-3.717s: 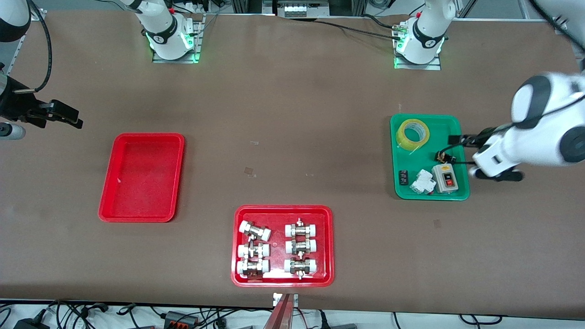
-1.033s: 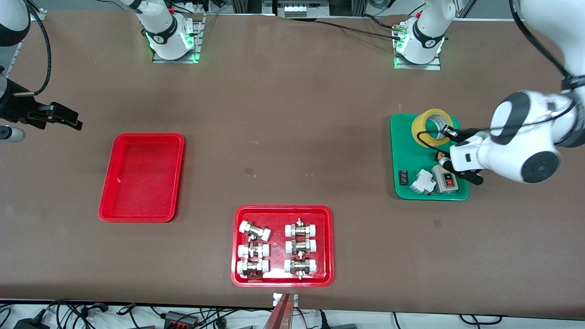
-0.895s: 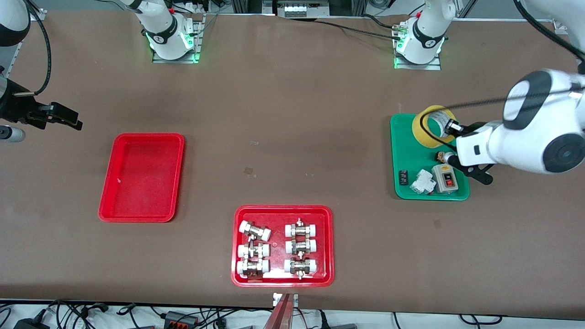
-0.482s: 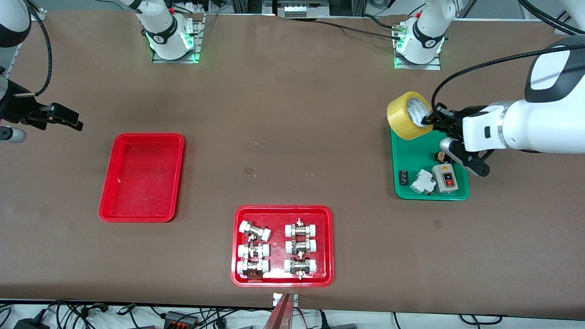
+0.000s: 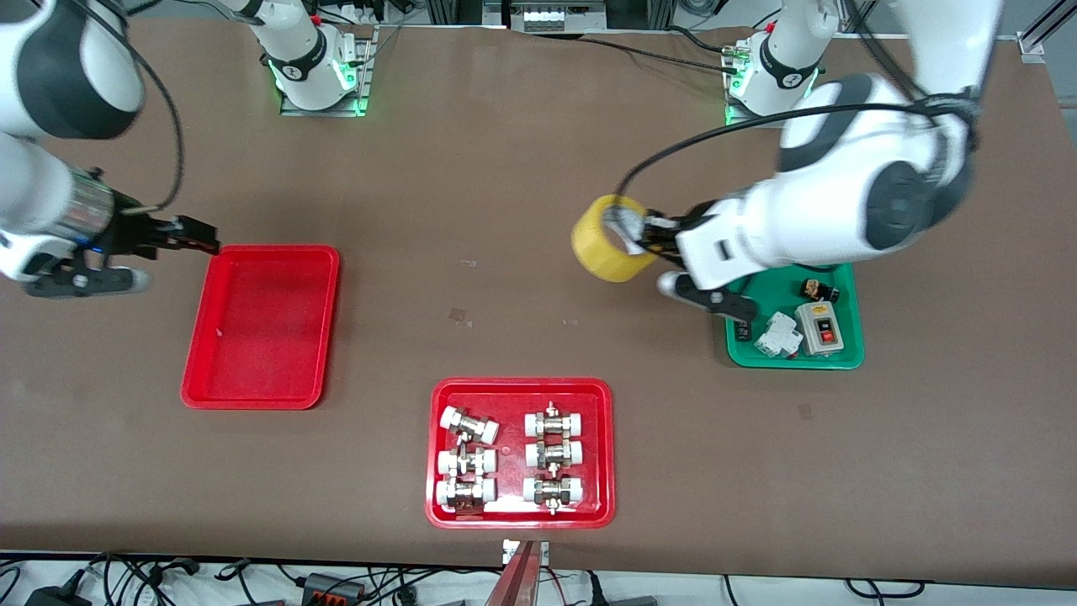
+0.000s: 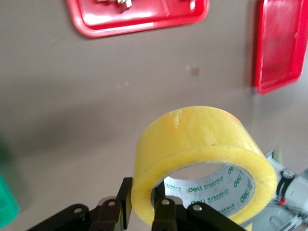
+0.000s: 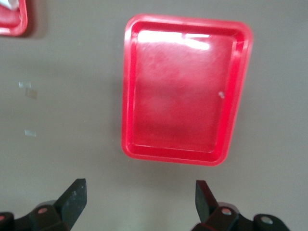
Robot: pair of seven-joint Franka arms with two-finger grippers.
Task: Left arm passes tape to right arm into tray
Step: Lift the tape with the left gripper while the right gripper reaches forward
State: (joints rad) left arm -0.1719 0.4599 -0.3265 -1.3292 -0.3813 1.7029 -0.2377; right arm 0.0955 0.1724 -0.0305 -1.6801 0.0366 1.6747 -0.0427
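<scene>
The left gripper [image 5: 646, 238] pinches the yellow tape [image 5: 607, 239] by its wall, up in the air over the bare middle of the table [image 5: 505, 185]. The right gripper [image 5: 195, 239] (fingers spread wide, holding nothing) hangs by an edge of the plain red tray [image 5: 220, 269], at the right arm's end of the table.

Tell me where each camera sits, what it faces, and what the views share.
Front: high across the table, facing both bases; shows the left arm, right arm, green tray.
Left wrist: on the left arm, looking down past the left gripper, shut on the tape.
Right wrist: on the right arm, looking down past the open right gripper at the red tray.
Shared: red tray and fittings tray in all three.
</scene>
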